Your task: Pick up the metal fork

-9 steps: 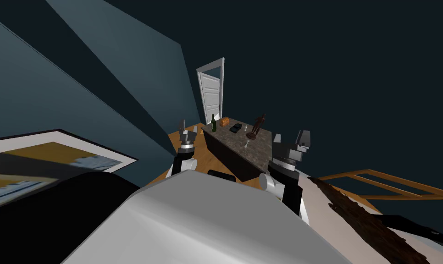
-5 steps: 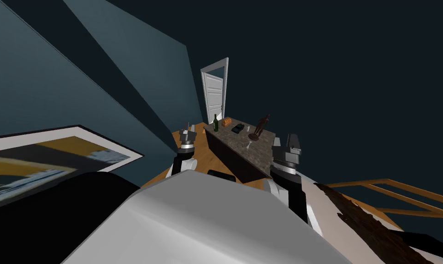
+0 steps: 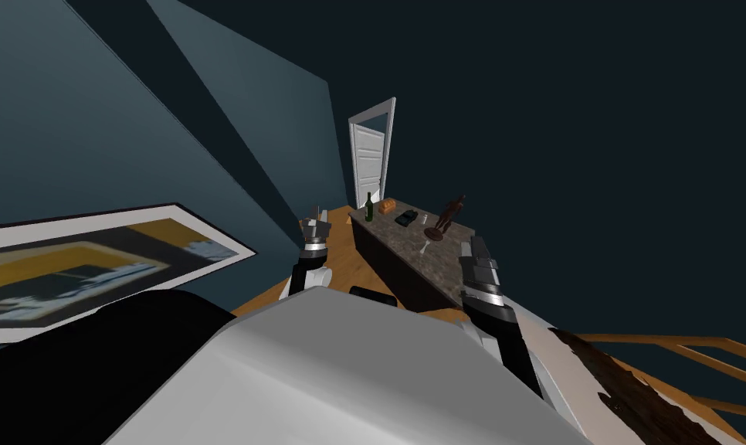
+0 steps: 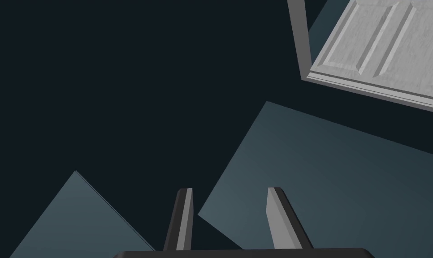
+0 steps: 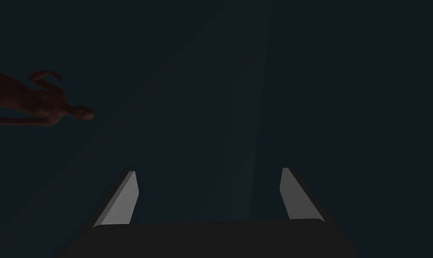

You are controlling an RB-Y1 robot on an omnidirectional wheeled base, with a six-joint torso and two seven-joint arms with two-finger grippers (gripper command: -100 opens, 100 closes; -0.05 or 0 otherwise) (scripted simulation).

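Note:
A long stone-topped table (image 3: 401, 249) stands ahead on a wooden floor. On its near part, beside the statue's base, lies a small pale thin thing (image 3: 425, 247), too small to name as the fork. My left gripper (image 3: 315, 214) is raised to the left of the table. In the left wrist view the left gripper (image 4: 229, 197) has its fingers partly drawn in, with nothing between them. My right gripper (image 3: 474, 247) hovers by the table's near right end. In the right wrist view the right gripper (image 5: 209, 181) is wide open and empty.
On the table stand a green bottle (image 3: 369, 207), an orange-brown loaf of bread, a black item (image 3: 405, 218) and a brown figure statue (image 3: 450, 216), also (image 5: 41, 105). A white door (image 3: 370, 162) stands open behind it. A wooden rail (image 3: 696, 355) runs at right.
My head view has swung, so the room has shifted right. The left fingers have drawn closer together. My right forearm has turned and its gripper now points forward along the table.

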